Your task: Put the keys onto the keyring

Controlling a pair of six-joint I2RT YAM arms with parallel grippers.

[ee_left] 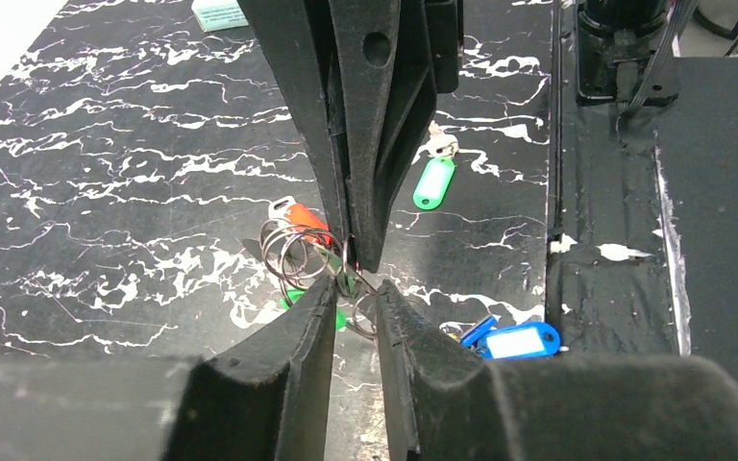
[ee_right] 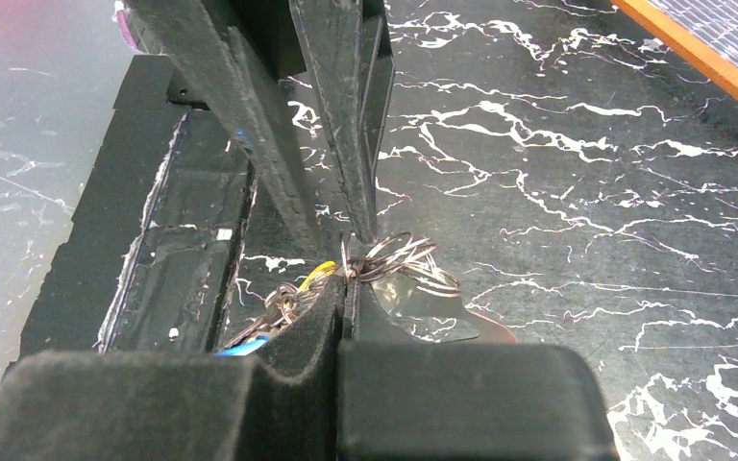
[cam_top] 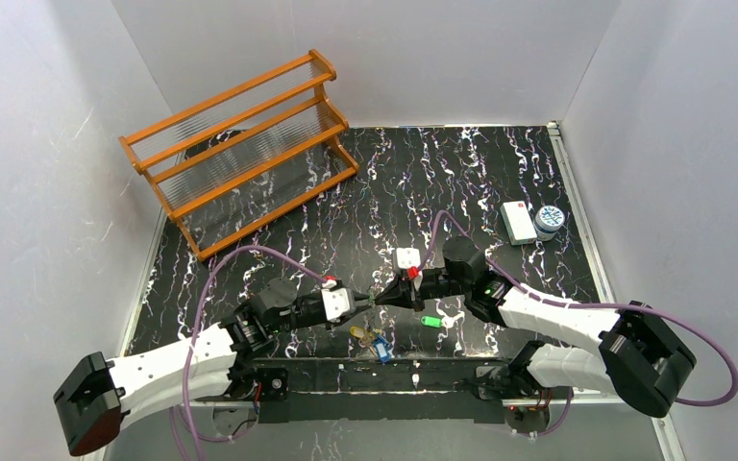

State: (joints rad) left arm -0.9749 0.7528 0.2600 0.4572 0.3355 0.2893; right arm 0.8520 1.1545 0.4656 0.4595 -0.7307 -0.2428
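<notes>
Entry: keyring work at the near middle of the table (cam_top: 500, 163). Hazards, left to right. The left gripper (ee_left: 356, 305) has its fingers narrowly apart with a thin wire loop in the gap, and we cannot tell whether they bear on it. If they close off-centre, we judge the springy wire would skid out or twist. The keyring (ee_right: 404, 259), a cluster of fine overlapping loops between the two grippers' tips, may tangle or spread the wrong coil. The right gripper (ee_right: 345, 286) has its fingers pressed together on one edge of the keyring. We think so slight a hold could let it swivel or drop under a pull from the left. A fallen ring would land among the yellow- and blue-tagged keys (cam_top: 375, 342) lying on the table just below, with the green-tagged key (cam_top: 430, 321) a little to their right. Materials, left to right. The rack (cam_top: 240, 144) is orange wood with ribbed clear shelves. The fingers are matte black, tapered and slightly rough. The keyring is bright, thin, round steel wire, and a red tag (ee_left: 303, 216) shows behind its loops. The key tags are glossy plastic, oblong with rounded ends. The table is black and white-veined with a smooth sheen. The white box (cam_top: 517, 223) is rectangular. The round tub (cam_top: 549, 221) has a patterned lid.
</notes>
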